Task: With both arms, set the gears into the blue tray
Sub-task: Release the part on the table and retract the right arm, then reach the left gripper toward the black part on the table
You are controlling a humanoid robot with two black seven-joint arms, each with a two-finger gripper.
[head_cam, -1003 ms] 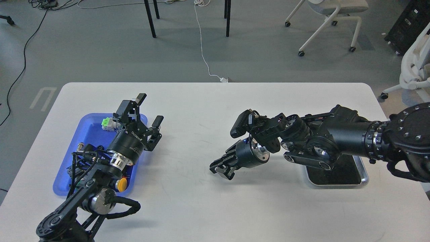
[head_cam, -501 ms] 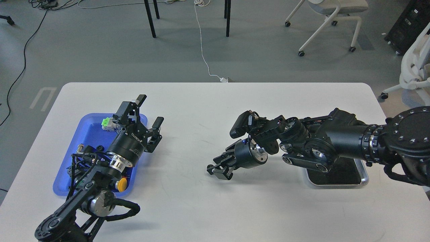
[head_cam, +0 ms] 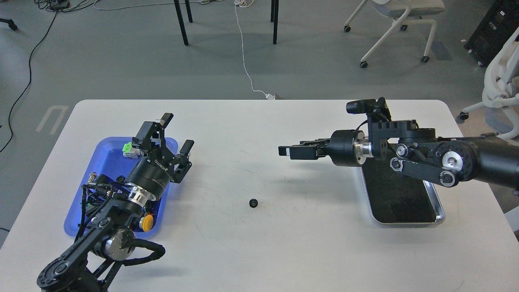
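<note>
One small black gear lies flat on the white table, in the open stretch between my two arms. The blue tray sits at the left with push-buttons in it. My left gripper hovers open over the tray's far right corner, nothing between its fingers. My right gripper is raised level at centre right, pointing left, above and to the right of the gear. Its fingers are seen side-on with a white inner pad showing, and they hold nothing.
A silver tray with black lining lies under my right forearm at the right. In the blue tray are a green-capped button, a yellow-capped button and small dark parts partly hidden by my left arm.
My right gripper let go of the gear, which now rests on the table, then lifted and drew back to the right, turning level. My left gripper barely shifted.
</note>
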